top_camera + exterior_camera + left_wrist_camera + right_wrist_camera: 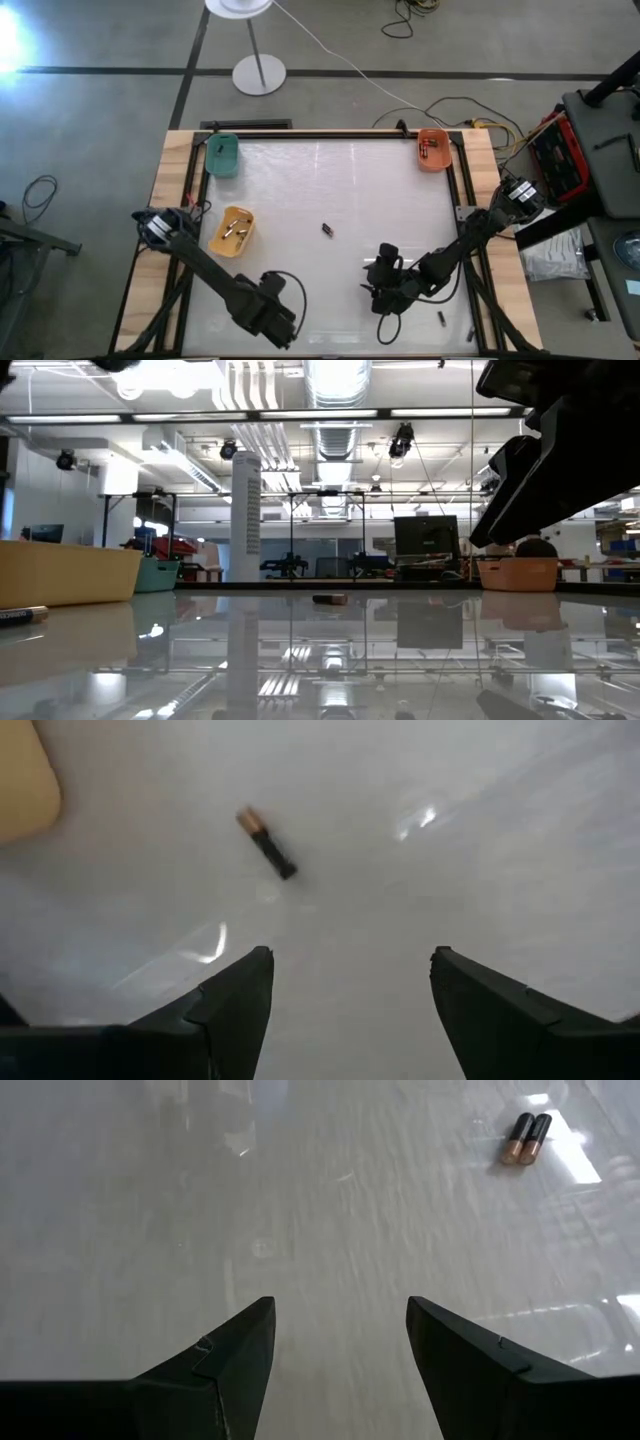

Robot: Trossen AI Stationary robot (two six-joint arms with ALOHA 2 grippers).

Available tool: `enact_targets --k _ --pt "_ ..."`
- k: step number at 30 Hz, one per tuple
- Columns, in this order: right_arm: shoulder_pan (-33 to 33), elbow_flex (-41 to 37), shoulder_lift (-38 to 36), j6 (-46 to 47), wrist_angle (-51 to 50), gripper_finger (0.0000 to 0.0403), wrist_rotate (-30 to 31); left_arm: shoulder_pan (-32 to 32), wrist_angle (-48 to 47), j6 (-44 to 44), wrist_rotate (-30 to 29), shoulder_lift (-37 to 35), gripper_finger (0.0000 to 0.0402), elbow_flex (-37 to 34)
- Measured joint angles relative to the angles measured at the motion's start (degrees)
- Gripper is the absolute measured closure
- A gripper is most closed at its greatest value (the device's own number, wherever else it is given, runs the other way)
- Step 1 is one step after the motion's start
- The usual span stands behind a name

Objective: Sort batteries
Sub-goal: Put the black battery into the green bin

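Where the batteries are seen loose on the white bench (330, 180), they appear as tiny dark cylinders with copper-coloured ends: a pair (526, 1138) lying side by side and touching is seen from the right wrist, a single one (266, 842) from the left wrist, one (327, 230) near the bench's middle and another (440, 319) near the front edge by the right arm. More batteries are seen inside the yellow bin (232, 231) and the orange bin (434, 150); what lies in the green bin (222, 155) is hard to make out. The left gripper (350, 995) is held over bare bench with its fingers spread wide, nothing between them. The right gripper (340, 1345) is likewise held open and empty above the surface. From the low view, one battery (329, 599) is only a small blur, and another (22, 616) is cut off at the picture's edge.
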Motion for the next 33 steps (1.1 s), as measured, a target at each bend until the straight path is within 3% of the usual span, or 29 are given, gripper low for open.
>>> enact_targets --k 6,11,24,33 --pt "0.00 0.00 0.00 0.68 0.28 0.0184 0.00 -0.48 -2.92 1.27 2.86 3.65 0.0154 0.00" --pt "0.00 0.00 0.00 0.84 0.46 0.0184 0.00 -0.36 -5.89 -0.40 -1.71 4.54 0.0154 -0.84" --pt "0.00 0.00 0.00 0.07 0.39 0.0184 -0.07 0.54 -0.94 -6.72 -3.62 4.45 0.0202 -9.23" --pt "0.00 0.00 0.00 0.18 0.44 0.0184 -0.09 1.38 0.97 -8.47 -5.14 4.41 0.0208 -11.09"
